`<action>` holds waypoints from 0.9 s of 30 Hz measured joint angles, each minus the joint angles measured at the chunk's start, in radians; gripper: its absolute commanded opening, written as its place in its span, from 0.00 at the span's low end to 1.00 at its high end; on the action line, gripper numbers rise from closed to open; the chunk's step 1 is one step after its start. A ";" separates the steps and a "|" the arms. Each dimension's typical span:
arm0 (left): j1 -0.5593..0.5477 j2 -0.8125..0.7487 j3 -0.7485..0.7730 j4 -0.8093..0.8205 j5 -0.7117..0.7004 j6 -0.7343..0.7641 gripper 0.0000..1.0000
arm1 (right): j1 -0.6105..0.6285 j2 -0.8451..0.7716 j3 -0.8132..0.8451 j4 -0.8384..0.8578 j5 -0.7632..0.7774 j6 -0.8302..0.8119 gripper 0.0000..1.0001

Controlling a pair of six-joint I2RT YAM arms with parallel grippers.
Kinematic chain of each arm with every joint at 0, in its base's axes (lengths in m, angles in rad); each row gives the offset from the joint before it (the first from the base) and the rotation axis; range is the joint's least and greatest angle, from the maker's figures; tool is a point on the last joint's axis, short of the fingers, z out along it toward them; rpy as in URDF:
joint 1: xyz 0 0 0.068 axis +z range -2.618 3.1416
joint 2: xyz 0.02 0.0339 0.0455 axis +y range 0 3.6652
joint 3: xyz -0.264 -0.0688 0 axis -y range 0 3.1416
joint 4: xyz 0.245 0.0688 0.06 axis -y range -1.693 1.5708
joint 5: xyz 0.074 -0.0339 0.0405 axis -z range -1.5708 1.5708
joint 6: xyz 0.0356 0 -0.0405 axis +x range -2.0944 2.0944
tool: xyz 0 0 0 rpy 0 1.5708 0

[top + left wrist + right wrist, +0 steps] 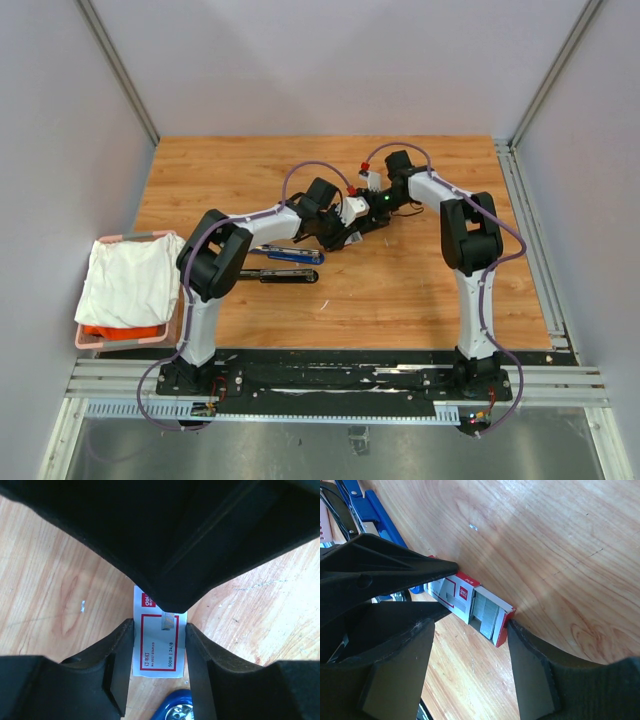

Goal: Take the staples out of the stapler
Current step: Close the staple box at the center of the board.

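The staples are seen as silvery-grey bars packed in the drawn-out tray of a small red-and-white box, which lies flat on the tabletop. The box's long axis is laid across the gap of the right pincer, and the tray stands slid out along that same axis, toward that pincer's right-hand finger.

The left pincer is closed narrowly on the box. One finger is pressed to each long side of the sleeve, so its grip runs across the short width. The right pincer is held at a middling width with nothing clamped in it. One finger is touching the red end of the tray, and the other is set just beside the box's near edge. Whether the tray is being pushed or pulled cannot be told.

The blue stapler is laid on the left arm's side of the box, apart from both pincers. Whether any staples are left in it cannot be made out. A tiny silvery fleck, possibly a stray staple, is seen beyond the box.

The coming move is judged to turn on the tray's sliding line. The staples sit at the tray end, nearest the right pincer, while the sleeve is pinned by the left. Any shift of the tray would therefore have to be made along the box's long axis by the right arm. A sideways push would likely twist the box in the left grip.
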 measured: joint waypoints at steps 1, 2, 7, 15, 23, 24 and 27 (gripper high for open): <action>0.000 0.000 0.000 0.000 0.000 0.000 0.46 | 0.001 0.000 0.000 0.000 0.000 0.000 0.62; 0.000 0.000 0.000 0.000 0.000 0.000 0.46 | 0.002 0.000 0.000 0.001 0.001 0.000 0.62; 0.000 0.000 -0.001 0.005 0.001 0.000 0.47 | 0.002 0.000 -0.006 0.010 -0.006 0.008 0.62; -0.005 0.006 0.005 0.010 0.013 -0.010 0.48 | 0.002 0.000 -0.029 0.025 -0.055 0.024 0.62; -0.011 0.017 0.016 0.021 0.014 -0.033 0.49 | 0.002 -0.011 -0.070 0.073 -0.083 0.053 0.63; -0.013 0.017 0.016 0.024 0.014 -0.035 0.49 | 0.002 -0.011 -0.073 0.079 -0.088 0.059 0.63; -0.015 0.019 0.016 0.032 0.014 -0.040 0.49 | 0.002 -0.011 -0.082 0.093 -0.100 0.072 0.63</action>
